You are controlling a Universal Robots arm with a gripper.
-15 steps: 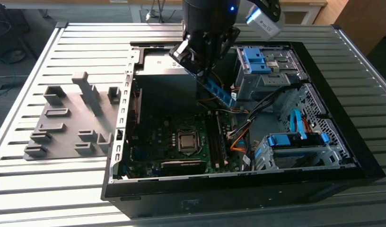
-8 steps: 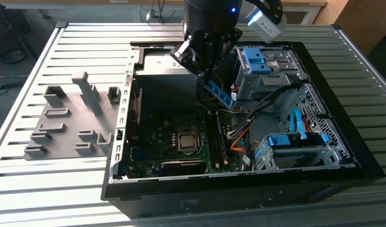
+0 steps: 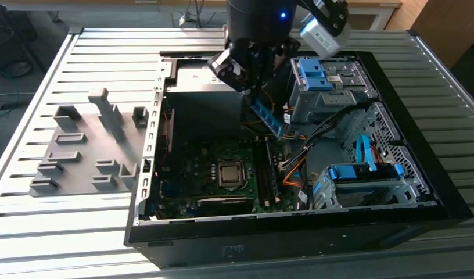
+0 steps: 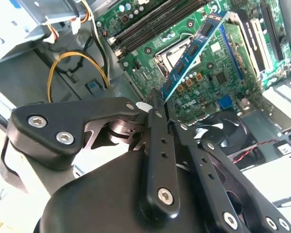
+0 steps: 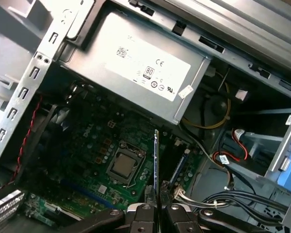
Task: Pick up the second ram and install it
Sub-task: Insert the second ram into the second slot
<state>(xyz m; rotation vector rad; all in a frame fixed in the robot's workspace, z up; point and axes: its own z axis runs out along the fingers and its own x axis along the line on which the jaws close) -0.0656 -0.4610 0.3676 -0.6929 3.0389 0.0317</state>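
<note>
The gripper [image 4: 157,104] is clenched on one end of the second ram [image 4: 199,46], holding it tilted in the air above the motherboard [image 4: 233,92]. In the exterior view the black slots [image 3: 266,168] lie at the stick's six o'clock. The step goes well, I judge, if the stick is squared lengthwise over a free slot and lowered straight. The grey tray [image 3: 90,145] lies on the table [image 3: 67,232] at the case's [image 3: 299,232] nine o'clock.

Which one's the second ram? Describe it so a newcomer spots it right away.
In the open PC case on the slatted table, look under the arm's gripper. The ram is the thin blue stick it clamps, tilted above the motherboard. Unlike the black slots, it is blue and held in the air.
</note>
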